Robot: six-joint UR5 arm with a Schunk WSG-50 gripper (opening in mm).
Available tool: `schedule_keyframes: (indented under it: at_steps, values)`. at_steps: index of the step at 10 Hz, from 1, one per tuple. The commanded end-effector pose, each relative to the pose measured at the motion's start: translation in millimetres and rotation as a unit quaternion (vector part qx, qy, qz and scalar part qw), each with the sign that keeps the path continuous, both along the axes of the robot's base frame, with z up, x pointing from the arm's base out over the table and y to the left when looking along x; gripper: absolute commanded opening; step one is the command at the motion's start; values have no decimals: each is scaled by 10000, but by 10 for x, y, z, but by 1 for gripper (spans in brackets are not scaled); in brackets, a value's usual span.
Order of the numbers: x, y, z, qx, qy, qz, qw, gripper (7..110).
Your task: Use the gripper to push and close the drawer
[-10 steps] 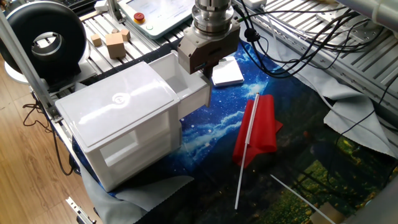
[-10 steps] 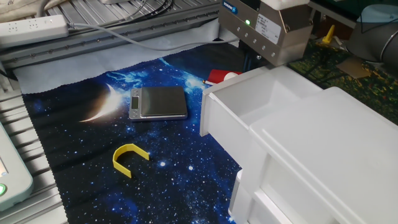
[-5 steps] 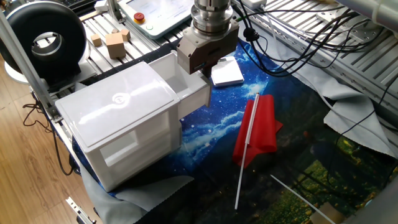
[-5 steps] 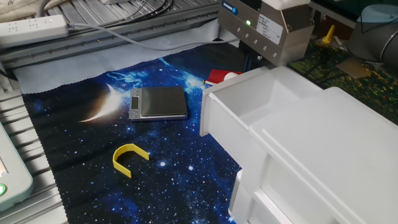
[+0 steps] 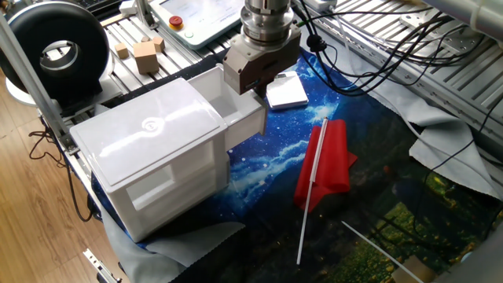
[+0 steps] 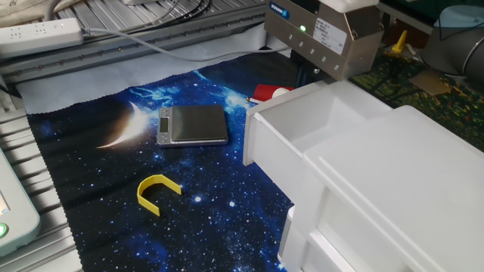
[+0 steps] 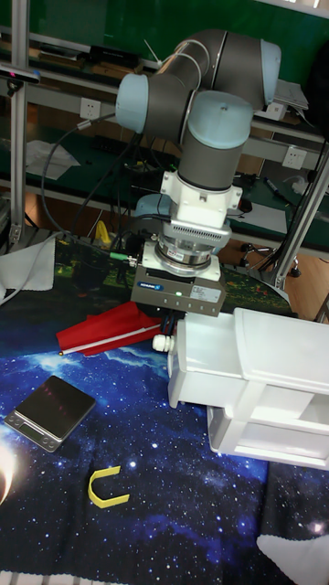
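Half-open drawer (image 5: 240, 110); my end effector (image 5: 258, 77), grip state unclear, at its front; could slip off the rim.

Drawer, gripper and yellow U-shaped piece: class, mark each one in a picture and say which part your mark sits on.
drawer (image 6: 266, 153): the other fixed view, on its flat front panel.
gripper (image 5: 253, 66): one fixed view, on its boxy body.
yellow U-shaped piece (image 6: 149, 183): the other fixed view, on its curved band.

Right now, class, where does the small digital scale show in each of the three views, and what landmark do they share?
One fixed view: the scale lies upper centre, right of the gripper.
The other fixed view: centre-left on the starry cloth.
Tall fixed view: lower left.
Shared landmark: the open white drawer.
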State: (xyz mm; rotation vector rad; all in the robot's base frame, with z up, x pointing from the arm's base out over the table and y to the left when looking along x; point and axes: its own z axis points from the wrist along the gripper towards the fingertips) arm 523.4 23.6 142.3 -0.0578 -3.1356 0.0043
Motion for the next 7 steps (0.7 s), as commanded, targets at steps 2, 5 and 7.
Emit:
schedule_keyframes:
  at_steps: [2,5,7]
  values:
    - [3,72,-2,72,-35,27,10000,7]
    - [6,100,10,33,-50,73,10000,7]
    - [7,104,26,26,-49,119,9999,7]
